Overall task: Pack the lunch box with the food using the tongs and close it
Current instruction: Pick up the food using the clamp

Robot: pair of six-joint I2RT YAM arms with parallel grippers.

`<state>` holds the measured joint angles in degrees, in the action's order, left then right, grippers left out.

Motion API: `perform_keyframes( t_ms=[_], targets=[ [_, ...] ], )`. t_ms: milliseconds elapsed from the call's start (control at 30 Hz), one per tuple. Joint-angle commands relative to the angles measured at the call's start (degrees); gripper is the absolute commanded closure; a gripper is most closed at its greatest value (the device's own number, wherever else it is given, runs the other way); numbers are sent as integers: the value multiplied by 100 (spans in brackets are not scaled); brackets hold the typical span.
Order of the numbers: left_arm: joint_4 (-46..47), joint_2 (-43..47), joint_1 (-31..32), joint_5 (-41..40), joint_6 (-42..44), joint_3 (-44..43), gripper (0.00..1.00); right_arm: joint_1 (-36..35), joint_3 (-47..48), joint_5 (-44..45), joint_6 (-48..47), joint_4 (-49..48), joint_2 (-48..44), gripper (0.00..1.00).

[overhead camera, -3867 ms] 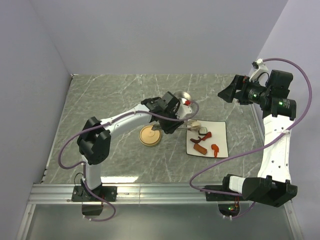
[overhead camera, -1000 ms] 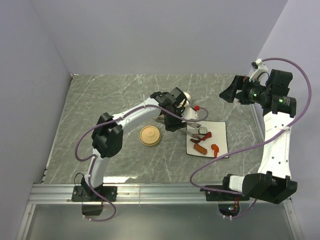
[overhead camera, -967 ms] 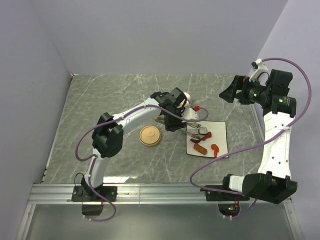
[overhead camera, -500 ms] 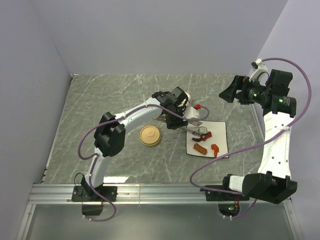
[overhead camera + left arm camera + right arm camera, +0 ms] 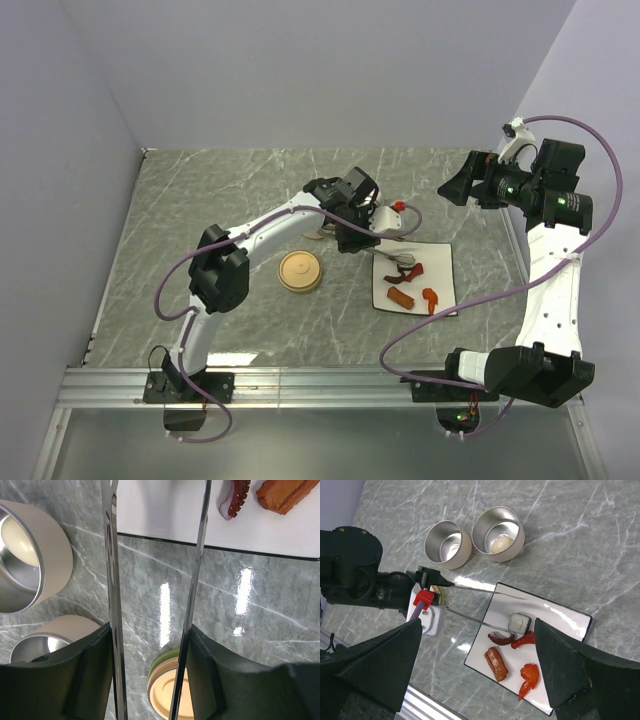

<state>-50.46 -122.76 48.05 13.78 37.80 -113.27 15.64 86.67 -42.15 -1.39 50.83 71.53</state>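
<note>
My left gripper [image 5: 150,642] [image 5: 352,222] is part open, holding the silver tongs [image 5: 112,580] [image 5: 480,591], whose two arms stand apart and reach over the white plate [image 5: 555,611]. One tip rests beside the white-and-dark piece [image 5: 519,622]. Also on the plate are a dark red tentacle [image 5: 500,639], a brown sausage [image 5: 496,663] and two red curved bits [image 5: 529,675]. The lunch box is two round tins [image 5: 448,544]; the far one [image 5: 498,526] holds the white egg-like ball [image 5: 500,543]. My right gripper [image 5: 480,680] [image 5: 455,185] hangs open, high at the right.
The round beige lid [image 5: 300,271] [image 5: 172,690] lies flat on the marble table [image 5: 200,200], left of the plate and under my left wrist. Grey walls close the table at the left and back. A purple cable loops beside each arm.
The egg-like ball has gone from the plate into a tin. Over the last second my left gripper shifted sideways, keeping the tongs' tips over the plate.
</note>
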Motion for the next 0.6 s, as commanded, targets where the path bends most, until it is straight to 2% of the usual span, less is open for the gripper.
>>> perform_keyframes(
  t_ms=[0,367,567],
  targets=[
    [62,-73,29,177,-10,-274,42,27,25,-109,-81,-38,45,0],
    [-8,-222,38,292,26,-336,40,27,25,-74,-81,-38,98,0],
    [27,-327,38,196,-1,-300,43,27,8,-65,-81,-38,98,0]
  ],
)
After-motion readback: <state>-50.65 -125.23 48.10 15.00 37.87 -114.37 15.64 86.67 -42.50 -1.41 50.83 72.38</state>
